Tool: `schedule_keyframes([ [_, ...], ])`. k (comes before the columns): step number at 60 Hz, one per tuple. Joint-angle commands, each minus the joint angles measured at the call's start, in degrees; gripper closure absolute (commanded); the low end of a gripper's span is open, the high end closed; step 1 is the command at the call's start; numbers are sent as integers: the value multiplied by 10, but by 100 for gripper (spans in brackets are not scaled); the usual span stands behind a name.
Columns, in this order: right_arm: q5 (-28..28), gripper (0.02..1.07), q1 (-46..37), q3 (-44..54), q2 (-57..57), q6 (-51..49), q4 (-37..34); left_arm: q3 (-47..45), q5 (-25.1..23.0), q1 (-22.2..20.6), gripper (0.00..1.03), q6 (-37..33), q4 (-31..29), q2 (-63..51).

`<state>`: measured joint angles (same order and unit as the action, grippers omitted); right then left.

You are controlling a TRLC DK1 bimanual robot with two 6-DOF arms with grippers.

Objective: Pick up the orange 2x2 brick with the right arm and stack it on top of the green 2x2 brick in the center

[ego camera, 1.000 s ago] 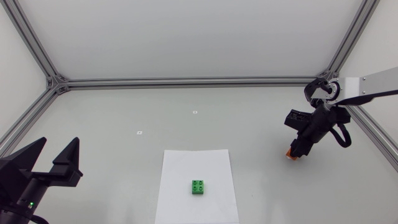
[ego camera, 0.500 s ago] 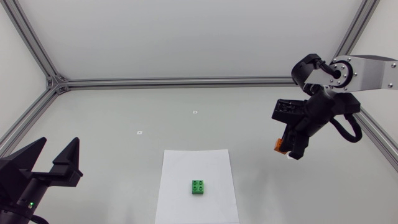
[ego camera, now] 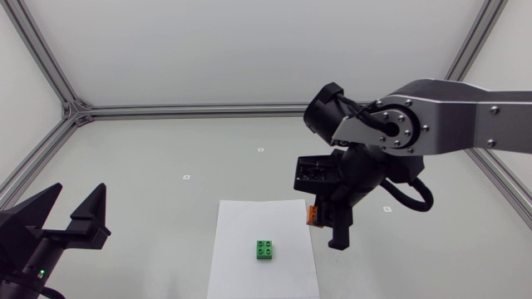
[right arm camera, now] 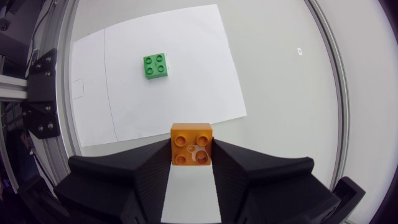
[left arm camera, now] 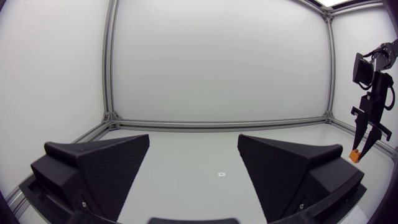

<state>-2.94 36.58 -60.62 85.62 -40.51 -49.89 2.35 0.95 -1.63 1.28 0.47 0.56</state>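
Leftmost, the left hand (ego camera: 79, 198) is held high with its fingers apart. Further right, the green brick (ego camera: 266, 249) sits on a white sheet (ego camera: 249, 220) on the surface (ego camera: 166, 149). The right hand (right arm camera: 192, 152) is clamped on the orange brick (ego camera: 312, 215), seemingly raised over the sheet's right edge.

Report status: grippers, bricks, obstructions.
Right gripper shut on orange 2x2 plastic brick, aloft at edge of white paper sheet. Left gripper open, empty. Green 2x2 plastic brick on sheet, nothing between.
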Motion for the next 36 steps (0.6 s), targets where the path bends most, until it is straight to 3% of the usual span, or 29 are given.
schedule_keyframes([
  [1,0,85,39,2,32,27,8,-23,-2,0,4,-3,-6,2],
  [15,1,85,114,-33,96,53,37,-23,-2,0,4,-3,-6,2],
  [36,0,85,134,-85,174,46,49,-23,-2,0,4,-3,-6,2],
])
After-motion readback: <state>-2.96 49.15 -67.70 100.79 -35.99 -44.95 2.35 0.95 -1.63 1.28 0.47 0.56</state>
